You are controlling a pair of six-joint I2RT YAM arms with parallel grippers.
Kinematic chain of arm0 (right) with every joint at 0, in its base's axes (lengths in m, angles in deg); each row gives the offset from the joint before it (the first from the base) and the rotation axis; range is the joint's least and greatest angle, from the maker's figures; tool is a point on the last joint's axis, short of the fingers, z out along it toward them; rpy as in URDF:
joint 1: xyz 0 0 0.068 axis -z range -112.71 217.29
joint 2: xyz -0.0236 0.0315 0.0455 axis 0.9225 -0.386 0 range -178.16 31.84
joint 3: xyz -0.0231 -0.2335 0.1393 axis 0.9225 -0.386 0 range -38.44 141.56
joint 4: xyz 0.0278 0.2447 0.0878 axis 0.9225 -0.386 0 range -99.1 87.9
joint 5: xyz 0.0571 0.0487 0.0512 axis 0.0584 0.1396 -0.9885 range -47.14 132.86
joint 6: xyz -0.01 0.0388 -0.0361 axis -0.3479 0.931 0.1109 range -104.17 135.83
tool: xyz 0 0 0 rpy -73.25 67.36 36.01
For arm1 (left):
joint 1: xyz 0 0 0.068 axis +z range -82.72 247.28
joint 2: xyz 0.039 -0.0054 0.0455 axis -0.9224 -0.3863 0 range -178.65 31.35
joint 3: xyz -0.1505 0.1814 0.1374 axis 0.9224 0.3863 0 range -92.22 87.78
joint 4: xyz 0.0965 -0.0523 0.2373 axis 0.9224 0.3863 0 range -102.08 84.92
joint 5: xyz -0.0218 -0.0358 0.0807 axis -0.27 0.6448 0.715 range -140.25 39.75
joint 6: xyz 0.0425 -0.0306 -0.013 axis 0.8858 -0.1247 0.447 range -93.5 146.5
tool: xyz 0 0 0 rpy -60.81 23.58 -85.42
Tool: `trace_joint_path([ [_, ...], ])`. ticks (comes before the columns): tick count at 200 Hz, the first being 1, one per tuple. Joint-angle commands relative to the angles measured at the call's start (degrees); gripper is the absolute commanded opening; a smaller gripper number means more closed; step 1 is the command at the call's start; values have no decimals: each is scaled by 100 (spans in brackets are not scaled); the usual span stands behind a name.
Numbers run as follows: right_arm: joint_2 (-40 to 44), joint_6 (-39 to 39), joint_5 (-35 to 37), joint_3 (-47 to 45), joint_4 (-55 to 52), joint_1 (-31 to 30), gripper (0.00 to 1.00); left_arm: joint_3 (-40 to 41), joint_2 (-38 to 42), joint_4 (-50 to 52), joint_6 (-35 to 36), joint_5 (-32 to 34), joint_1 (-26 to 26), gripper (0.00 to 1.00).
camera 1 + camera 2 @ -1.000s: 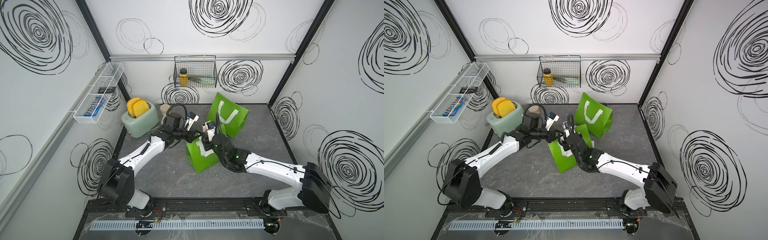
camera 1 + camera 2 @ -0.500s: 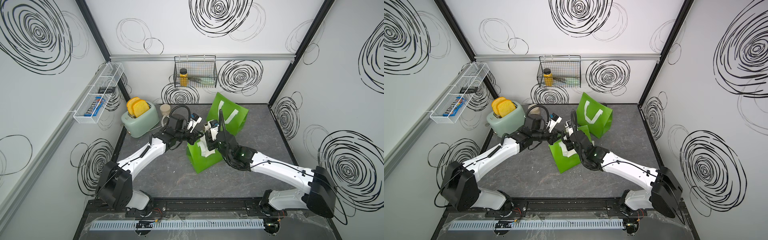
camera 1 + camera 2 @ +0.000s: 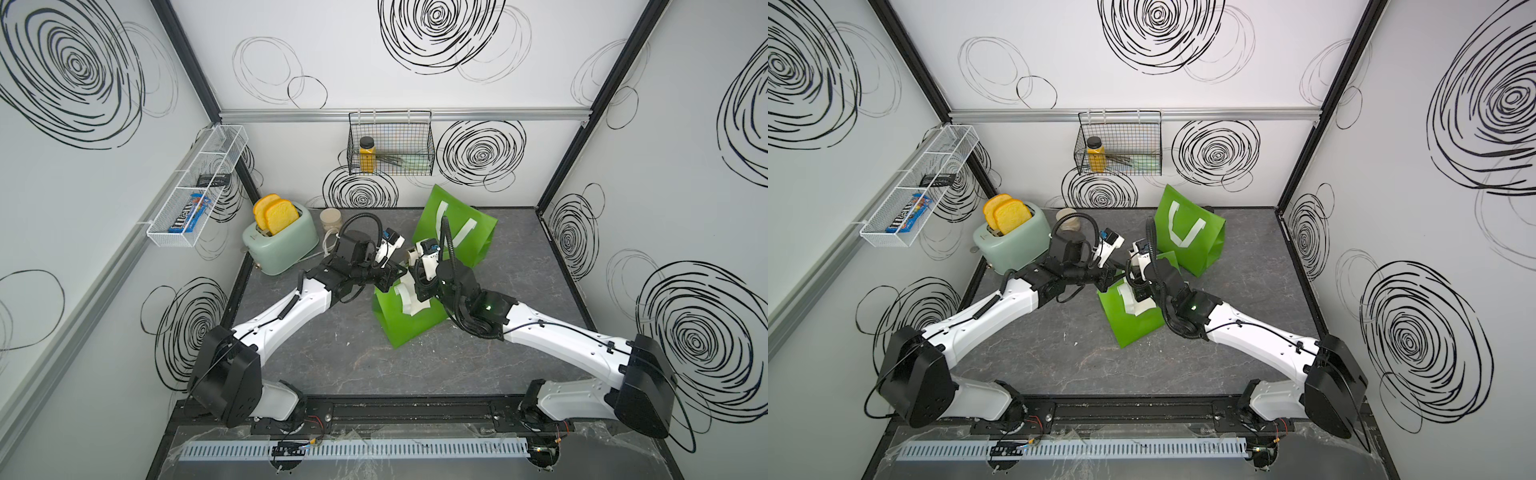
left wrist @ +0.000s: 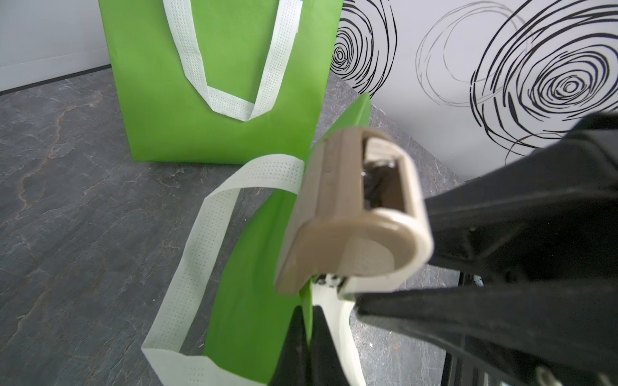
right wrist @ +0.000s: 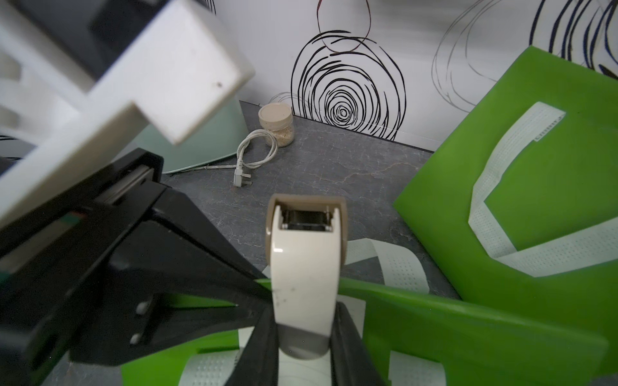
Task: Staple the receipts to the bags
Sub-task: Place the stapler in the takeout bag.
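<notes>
Right arm (image 3: 561, 332) stretched forward, left tool (image 3: 397, 272) pinching bag (image 3: 399, 330)

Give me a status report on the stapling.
Left end effector shut, pinching near bag at top edge. Right end effector shut on stapler, nose over that edge. Receipt mostly hidden there. Far bag behind, not obstructing.

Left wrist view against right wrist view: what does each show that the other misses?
Only the left wrist view: the near bag's handle as a nearly whole loop. Only the right wrist view: a jar, a power cord, the toaster's side. Both: the stapler in the right gripper, the near bag's edge pinched by the left gripper, the far bag.
</notes>
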Motion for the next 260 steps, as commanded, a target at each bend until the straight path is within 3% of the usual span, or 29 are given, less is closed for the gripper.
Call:
trace_joint_path([
  [1, -109, 26, -114, -124, -372, 2, 22, 10, 257, -582, 64, 39, -12, 0],
  [52, -395, 100, -243, -48, -527, 20, 23, 61, 401, -656, 80, 3, -47, 0],
  [90, -376, 169, -623, 70, -792, 177, 22, 149, 511, -628, 272, 322, -156, 0],
  [153, -282, 85, -1197, 488, -1792, 447, 22, 345, 633, -788, 427, 743, -250, 0],
  [225, -544, -78, -1353, 946, -2454, 524, 22, 310, 573, -768, 455, 794, -346, 0],
  [244, -597, -66, -1456, 881, -2433, 521, 26, 285, 569, -766, 450, 796, -355, 0],
  [260, -629, -40, -1447, 906, -2509, 527, 36, 273, 581, -757, 467, 750, -360, 0],
])
